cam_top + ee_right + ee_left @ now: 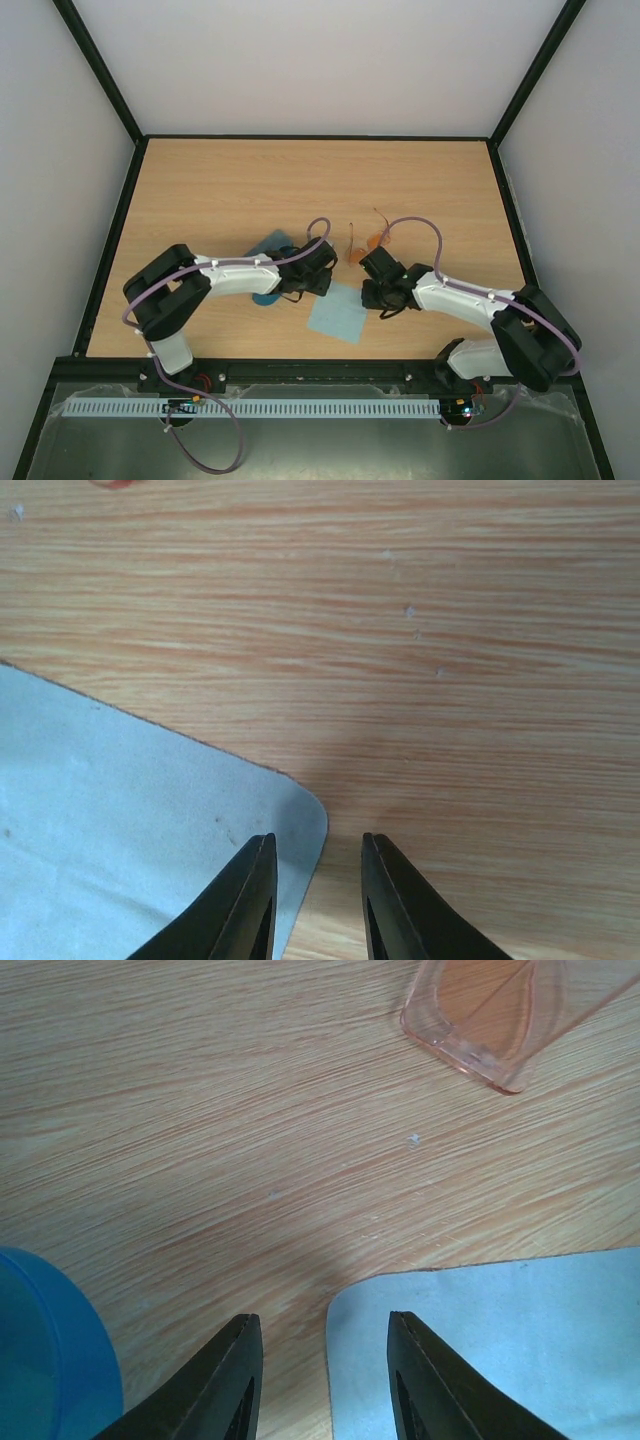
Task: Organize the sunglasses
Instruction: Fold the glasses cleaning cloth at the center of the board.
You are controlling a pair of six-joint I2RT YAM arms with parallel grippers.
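The thin-framed sunglasses with orange see-through lenses (364,247) lie on the light wooden table (200,190), near its middle. The left gripper (325,1380) has its jaws spread over one corner of the pale blue square cloth (500,1330) — a blue plastic case (45,1360) sits just beside it. The right gripper (318,900) has its jaws apart too — a smaller gap, at another corner of that cloth.
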